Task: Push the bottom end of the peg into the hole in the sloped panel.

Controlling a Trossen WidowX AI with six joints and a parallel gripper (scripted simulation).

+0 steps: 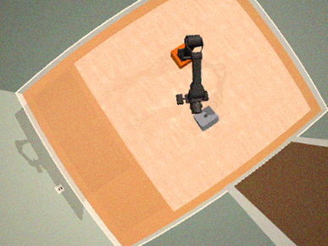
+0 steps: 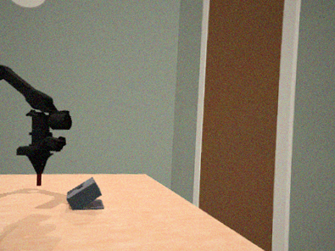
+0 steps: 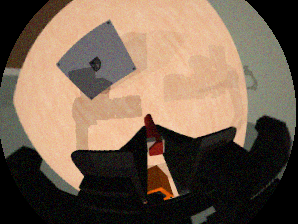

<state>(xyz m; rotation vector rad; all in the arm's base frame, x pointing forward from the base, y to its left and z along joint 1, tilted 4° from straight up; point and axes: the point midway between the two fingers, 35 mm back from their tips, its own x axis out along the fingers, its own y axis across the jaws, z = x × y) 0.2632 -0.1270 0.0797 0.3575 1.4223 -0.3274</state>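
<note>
A dark red peg [image 2: 39, 180] [image 3: 150, 126] is held upright in my gripper [image 2: 39, 173] [image 3: 154, 142], with its lower end sticking out below the fingertips. The gripper points straight down and is shut on the peg, above the table and to the left of the panel in the exterior view. The grey-blue sloped panel [image 1: 203, 122] [image 2: 86, 195] [image 3: 115, 55] stands on the table with its face tilted. Its one dark hole [image 1: 206, 115] [image 3: 95, 64] shows near the middle of the face. The peg is hidden under the arm in the top view.
The orange arm base [image 1: 181, 65] stands on the pale table [image 1: 154, 145] behind the gripper. An orange-brown strip [image 1: 104, 193] runs along the table's side. A brown door [image 2: 241, 101] is beyond the table.
</note>
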